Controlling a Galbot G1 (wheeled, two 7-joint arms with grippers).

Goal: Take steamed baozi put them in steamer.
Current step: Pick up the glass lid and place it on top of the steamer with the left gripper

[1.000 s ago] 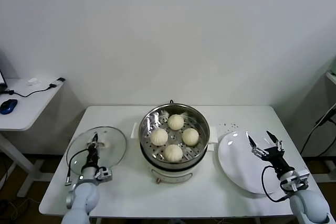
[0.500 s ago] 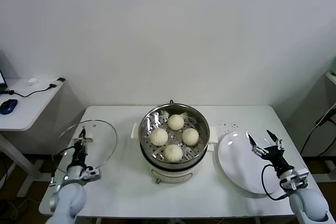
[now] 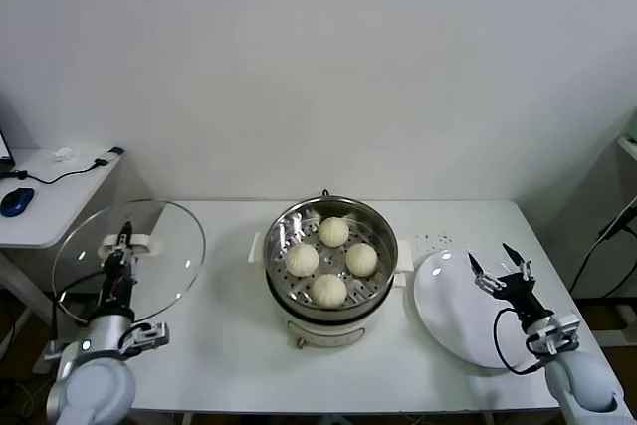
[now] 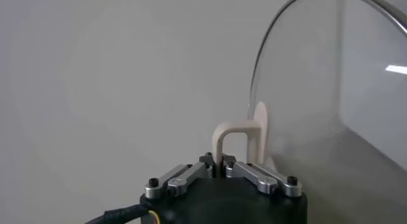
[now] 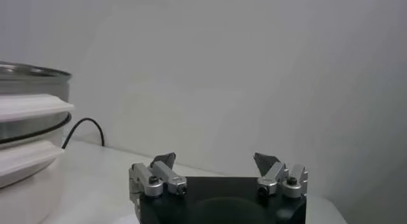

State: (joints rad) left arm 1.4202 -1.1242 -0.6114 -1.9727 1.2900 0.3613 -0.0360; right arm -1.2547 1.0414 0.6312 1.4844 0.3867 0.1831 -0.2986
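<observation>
Four steamed baozi (image 3: 329, 260) sit on the perforated floor of the steel steamer (image 3: 375, 223) at the table's middle. My left gripper (image 3: 124, 239) is shut on the white handle (image 4: 238, 135) of the round glass lid (image 3: 149, 251) and holds the lid raised and tilted over the table's left edge, apart from the steamer. My right gripper (image 3: 498, 266) is open and empty over the white plate (image 3: 453, 311) at the right; in its wrist view the gripper (image 5: 215, 160) shows nothing between its fingers and the steamer's side (image 5: 28, 126) shows beside it.
A side desk (image 3: 45, 208) with a blue mouse (image 3: 15, 200) and cables stands at the far left. The white wall runs behind the table. Bare tabletop lies in front of the steamer and between steamer and lid.
My left gripper has lifted the glass lid off the table and carried it leftward and up, tilting it. The right arm has barely moved. The baozi stay in the steamer.
</observation>
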